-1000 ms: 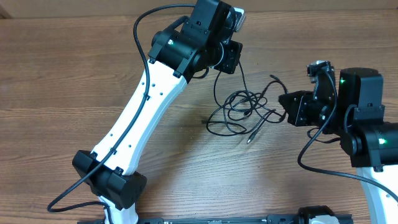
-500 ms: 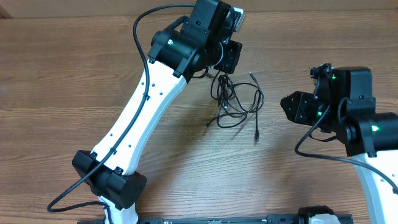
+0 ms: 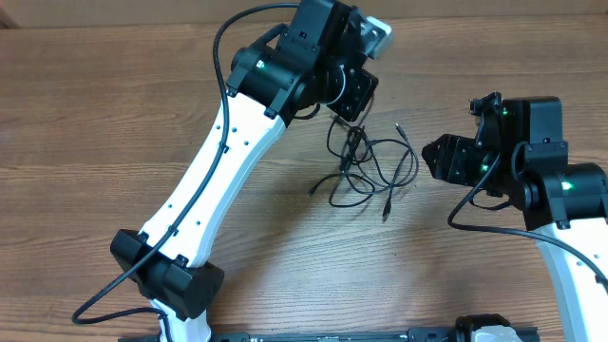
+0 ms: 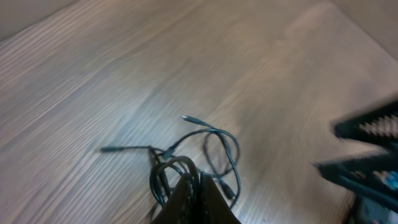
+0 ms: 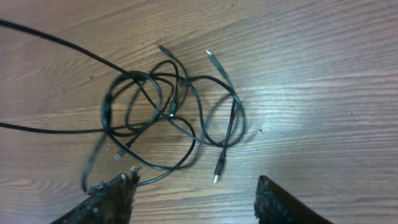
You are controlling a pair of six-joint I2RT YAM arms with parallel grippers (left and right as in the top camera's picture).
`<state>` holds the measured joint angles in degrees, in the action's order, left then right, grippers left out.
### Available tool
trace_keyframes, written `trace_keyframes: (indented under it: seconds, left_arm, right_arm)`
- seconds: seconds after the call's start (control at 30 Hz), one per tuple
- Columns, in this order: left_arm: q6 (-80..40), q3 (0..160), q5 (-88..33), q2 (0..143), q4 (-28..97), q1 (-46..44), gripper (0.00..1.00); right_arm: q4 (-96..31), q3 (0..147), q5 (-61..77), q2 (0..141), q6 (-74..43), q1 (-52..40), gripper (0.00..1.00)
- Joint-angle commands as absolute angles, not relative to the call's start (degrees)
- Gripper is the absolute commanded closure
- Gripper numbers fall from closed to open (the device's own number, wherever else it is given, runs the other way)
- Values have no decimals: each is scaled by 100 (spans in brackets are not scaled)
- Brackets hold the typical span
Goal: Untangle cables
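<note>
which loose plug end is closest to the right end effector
The topmost plug in the overhead view, nearest the right end effector; the bottom plug and leftmost plug of the cables lie farther off.

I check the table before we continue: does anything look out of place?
Only the cables: knotted in one clump hanging above the table, one part pinched in the left gripper. The right gripper is open, apart from them.

Brown wood-grain table [image 3: 95, 114] fills every view, grain running left to right. Slight sheen, uneven lighting. Pale glare patch [image 5: 273, 106] on the wood in the right wrist view. Lighter band [image 3: 142, 8] along the far edge.
</note>
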<state>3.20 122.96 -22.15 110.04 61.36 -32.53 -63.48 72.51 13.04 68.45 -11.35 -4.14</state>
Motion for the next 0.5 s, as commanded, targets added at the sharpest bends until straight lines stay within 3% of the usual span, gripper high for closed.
trace_keyframes:
  seconds: [0.0,0.13,0.47]
  left_arm:
    - [1229,12359,-3116,10899,6106,-3253,96]
    - [1474,12359,-3159,10818,6158,-3253,96]
    - [2241,12359,-3144,10324,6152,-3253,96]
  right_arm:
    - [-6198,7242,1271,6845,-659,-410,28]
    - [-6163,7242,1313,6845,213,-410,15]
    - [-6165,7238,1619,7024,1693,-410,11]
